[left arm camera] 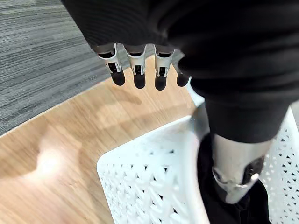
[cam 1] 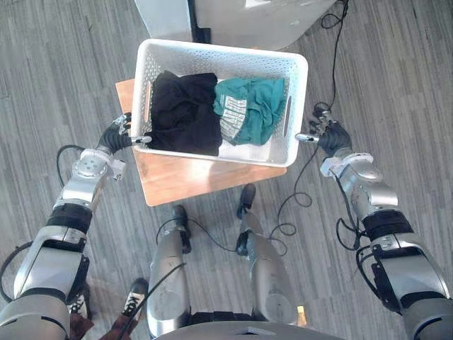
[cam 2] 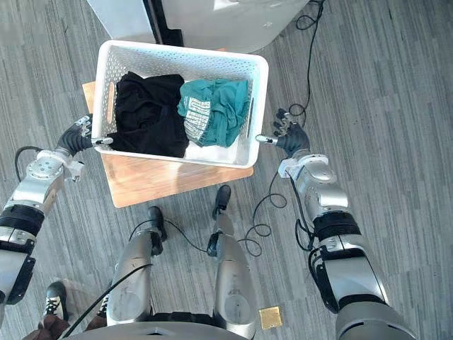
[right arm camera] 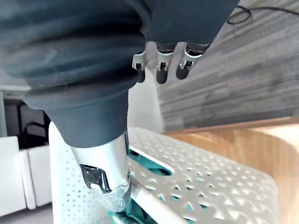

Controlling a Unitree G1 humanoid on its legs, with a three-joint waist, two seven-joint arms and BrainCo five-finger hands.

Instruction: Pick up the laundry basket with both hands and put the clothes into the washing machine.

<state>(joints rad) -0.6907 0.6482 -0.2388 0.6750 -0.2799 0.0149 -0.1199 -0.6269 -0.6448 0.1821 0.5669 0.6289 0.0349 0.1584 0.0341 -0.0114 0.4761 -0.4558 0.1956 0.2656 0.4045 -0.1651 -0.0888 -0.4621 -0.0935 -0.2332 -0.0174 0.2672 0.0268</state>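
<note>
Between the two hands sits one laundry basket (cam 1: 226, 51): white plastic, rectangular, with perforated walls, rounded corners and an open top facing up. It rests on one small wooden table (cam 1: 177, 177), overhanging the edge on the right hand's side. Its long axis runs from hand to hand, so each short end wall faces a palm. Each end wall has one handle slot, two in all: one (cam 1: 148, 98) just beyond the left hand (cam 1: 119, 133), the other (cam 1: 287, 117) just beyond the right hand (cam 1: 330, 134).

Two garments lie inside. One black garment (cam 1: 185, 113) fills the half nearer the left hand. One teal garment (cam 1: 251, 106), with a pale printed patch, is bunched in the half nearer the right hand.

Left hand: spread, holding nothing. Its fingers (left arm camera: 138, 77) hang relaxed over bare table outside the basket, while its thumb (left arm camera: 233, 168) reaches across the rim above the black garment.

Right hand: likewise loose and unclosed. Its fingers (right arm camera: 161, 70) point past the basket's corner without touching it, and its thumb (right arm camera: 112, 182) reaches over the rim of the end wall beside the slot.

Beyond the basket, on the side away from both hands, stands one pale washing machine (cam 1: 248, 21).
</note>
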